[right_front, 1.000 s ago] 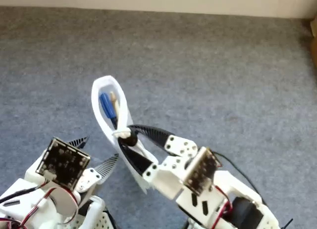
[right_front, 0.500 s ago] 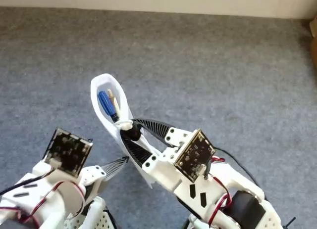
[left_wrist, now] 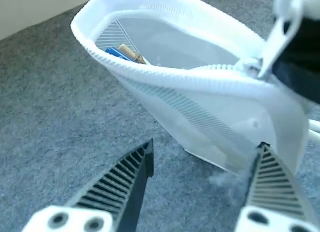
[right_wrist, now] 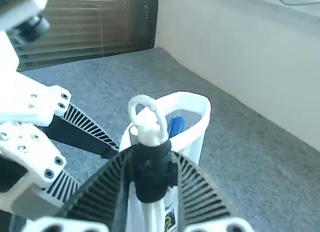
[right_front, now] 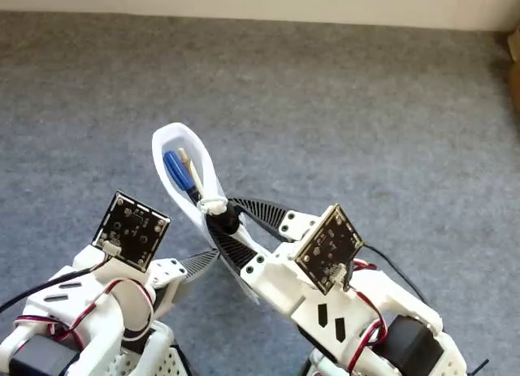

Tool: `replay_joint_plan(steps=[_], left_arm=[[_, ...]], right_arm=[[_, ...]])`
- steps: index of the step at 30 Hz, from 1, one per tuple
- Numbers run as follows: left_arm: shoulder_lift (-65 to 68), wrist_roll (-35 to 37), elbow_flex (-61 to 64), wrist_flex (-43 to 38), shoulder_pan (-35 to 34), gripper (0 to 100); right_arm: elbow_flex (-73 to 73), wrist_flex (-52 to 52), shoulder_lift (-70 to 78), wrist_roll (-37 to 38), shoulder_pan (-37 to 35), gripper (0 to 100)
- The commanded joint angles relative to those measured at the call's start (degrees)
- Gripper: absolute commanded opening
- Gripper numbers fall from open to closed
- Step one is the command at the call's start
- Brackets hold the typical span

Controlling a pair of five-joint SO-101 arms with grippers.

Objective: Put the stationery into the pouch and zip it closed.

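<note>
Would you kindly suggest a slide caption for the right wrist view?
Right end effector shut on the zipper pull of the half-open pouch, blue pen inside.

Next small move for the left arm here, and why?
Probably bring the open left gripper onto the pouch's near end and shut it. The right gripper is clamped on the zip pull, the mouth is open over the pen, and nothing steadies the pouch; a hold there should let the zip run.
</note>
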Motion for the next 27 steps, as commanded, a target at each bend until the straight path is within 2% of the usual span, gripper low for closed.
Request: replay_joint_plan(steps=[1, 8, 15, 18, 22, 27], left_arm=[[0.04, 3.34, -0.13, -1.85, -0.92, 30], [0.04, 3.78, -0.75, -2.64, -1.80, 30], [0.04, 3.69, 0.04, -10.99, -20.26, 30], [0.04, 4.04, 2.33, -16.44, -24.75, 30], [0.04, 4.22, 9.27, -24.79, -24.04, 30], [0.04, 6.86, 16.13, -34.64, -18.33, 30]], right_arm=[[-0.48, 1.27, 2.77, -0.09, 0.66, 0.5], [-0.92, 1.27, 3.03, -0.09, 0.75, 0.5], [-1.01, 5.93, 2.77, 0.00, 0.75, 0.5], [-1.01, 6.81, 2.77, 0.00, 0.75, 0.5], [-2.42, 10.59, 2.77, 0.09, 0.75, 0.5], [-5.67, 16.22, 2.77, 2.64, 0.75, 0.5]])
